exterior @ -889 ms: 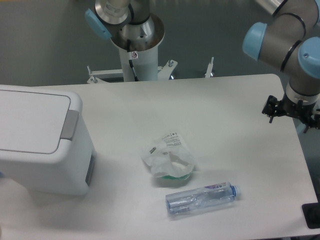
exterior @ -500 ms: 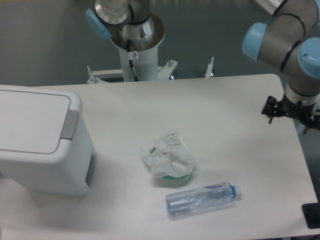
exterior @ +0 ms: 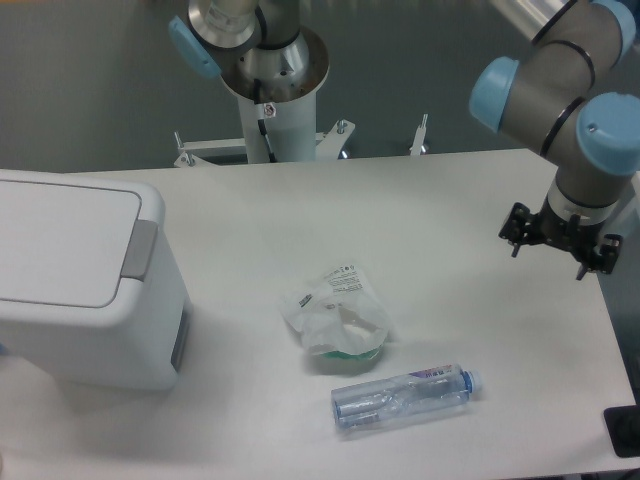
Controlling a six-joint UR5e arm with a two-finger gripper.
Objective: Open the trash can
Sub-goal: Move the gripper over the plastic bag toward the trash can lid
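Observation:
The trash can is a big white boxy bin at the table's left edge. Its flat lid lies shut, with the grey tab on the lid's right edge. My gripper hangs under the blue-and-grey wrist at the far right of the table, far from the bin. Its black fingers stick out on both sides of the wrist, so it looks open, and it holds nothing.
A crumpled clear wrapper with green inside lies mid-table. A clear plastic bottle with a blue cap lies in front of it. The arm's white pedestal stands behind the table. A black object sits at the lower right corner.
The arm's wrist and gripper have shifted left and a little toward the table's front. The trash can, wrapper and bottle have not moved.

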